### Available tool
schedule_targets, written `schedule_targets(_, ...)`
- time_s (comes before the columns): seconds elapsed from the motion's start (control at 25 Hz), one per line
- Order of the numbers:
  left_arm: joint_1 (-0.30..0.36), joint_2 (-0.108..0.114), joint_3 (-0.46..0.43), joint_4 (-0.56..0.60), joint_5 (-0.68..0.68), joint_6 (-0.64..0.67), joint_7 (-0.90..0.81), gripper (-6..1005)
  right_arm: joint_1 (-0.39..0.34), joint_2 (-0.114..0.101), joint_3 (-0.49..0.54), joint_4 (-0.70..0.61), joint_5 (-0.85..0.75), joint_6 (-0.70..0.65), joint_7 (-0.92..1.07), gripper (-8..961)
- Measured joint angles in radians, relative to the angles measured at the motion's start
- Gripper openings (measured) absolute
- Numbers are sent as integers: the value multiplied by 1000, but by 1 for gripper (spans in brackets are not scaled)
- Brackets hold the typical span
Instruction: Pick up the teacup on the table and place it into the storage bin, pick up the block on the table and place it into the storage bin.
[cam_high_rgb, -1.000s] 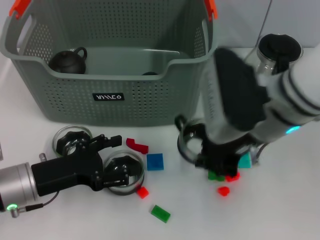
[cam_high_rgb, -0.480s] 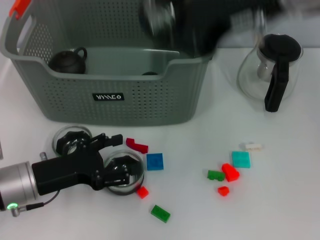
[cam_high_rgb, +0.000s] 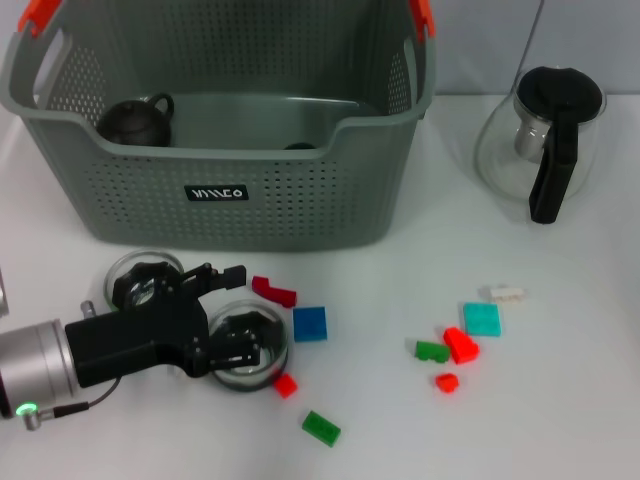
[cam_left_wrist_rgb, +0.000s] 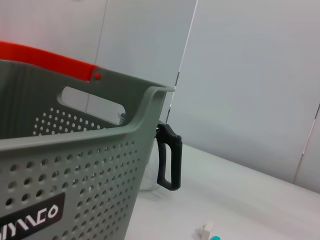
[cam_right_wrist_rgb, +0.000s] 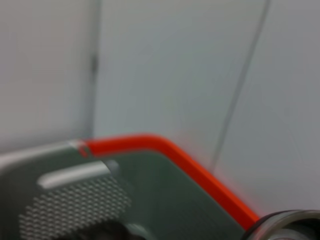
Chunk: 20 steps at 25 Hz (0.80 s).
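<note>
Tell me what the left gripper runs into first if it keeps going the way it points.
The left gripper hovers low above the table, pointing toward the robot's right, over a clear glass teacup. Straight on, it would probably pass above the dark red block first, then the blue block; height is hard to judge.

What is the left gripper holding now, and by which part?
The left gripper is open and empty, above the glass teacup, which is still on the table. The right gripper is out of view.

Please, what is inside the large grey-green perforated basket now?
Inside the grey-green perforated storage bin lies a small dark round teapot near its left end. Another dark item peeks over the front wall, mostly hidden.
</note>
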Motion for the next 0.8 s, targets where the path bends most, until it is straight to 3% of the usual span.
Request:
schedule_targets(0.12,-3,0,0,-2,-1,-1,-1,902,39,17,2,190,5,132,-124,64)
schedule_targets(0.36,-6,0,-1,-2,-1,0,-3,902,50,77,-30,271,8,220,-214,66)
schedule_targets(0.8,-8,1,-1,-3,-1,-7,-1,901,61,85,-151,391,58,329,-221,69)
